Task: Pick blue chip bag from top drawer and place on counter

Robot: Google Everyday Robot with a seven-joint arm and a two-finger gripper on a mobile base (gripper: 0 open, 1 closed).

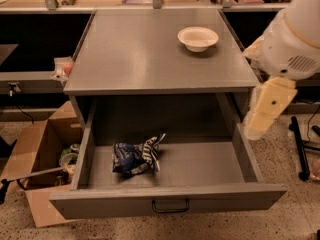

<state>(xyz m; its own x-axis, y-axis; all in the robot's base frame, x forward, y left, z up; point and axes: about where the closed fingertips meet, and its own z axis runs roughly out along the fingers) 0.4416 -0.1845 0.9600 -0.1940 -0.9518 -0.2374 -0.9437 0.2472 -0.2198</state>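
We see the wrinkly dark-blue foil chip bag in the open grey metal top drawer, left of ctr, long axis L-R, striped end pointing right. Cream gripper hangs over the drawer's right wall; it's open.

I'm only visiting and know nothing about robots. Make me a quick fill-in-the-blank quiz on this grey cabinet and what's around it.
1. The top drawer stands ____.
2. The blue chip bag lies ____ it, apart from the gripper, which hovers at its side wall.
3. The bowl on the counter is coloured ____.
Missing words: open; inside; white.
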